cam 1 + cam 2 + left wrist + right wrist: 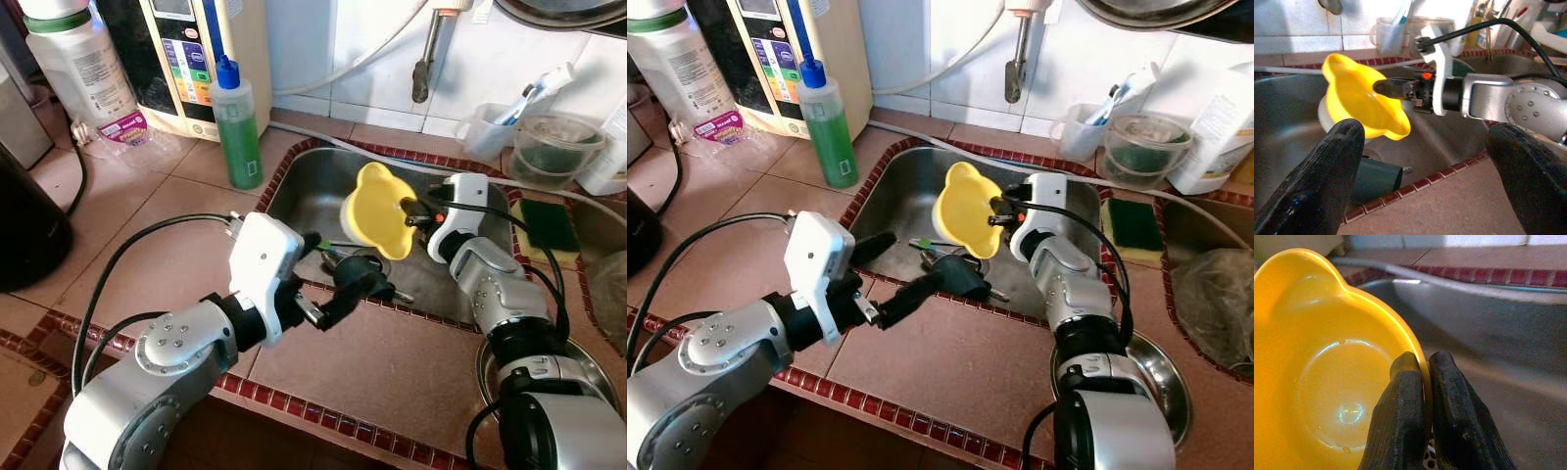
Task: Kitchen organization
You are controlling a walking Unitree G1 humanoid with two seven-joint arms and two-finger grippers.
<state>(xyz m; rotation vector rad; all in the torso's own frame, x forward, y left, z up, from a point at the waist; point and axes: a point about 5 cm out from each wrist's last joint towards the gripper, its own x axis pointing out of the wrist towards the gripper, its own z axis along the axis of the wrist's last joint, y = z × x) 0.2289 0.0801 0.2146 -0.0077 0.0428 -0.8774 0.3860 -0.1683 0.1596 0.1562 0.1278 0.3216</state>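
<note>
A yellow bear-shaped bowl [377, 210] hangs tilted above the steel sink [304, 191]. My right gripper [411, 213] is shut on the bowl's rim, one finger [1400, 401] inside and one outside the yellow bowl [1327, 377]. My left gripper [338, 284] is open at the sink's near edge, nothing between its fingers [1312, 186]. From the left wrist the yellow bowl [1359, 98] and the right gripper [1393, 89] lie ahead. A dark cup [1374, 180] and utensils [936, 247] lie in the sink bottom.
A green soap bottle [238, 122] stands left of the sink, a water purifier [191, 59] behind it. A green sponge [547, 223], a clear container [554, 147] and a cup with a toothbrush [490, 127] sit to the right. The tap [423, 59] hangs above.
</note>
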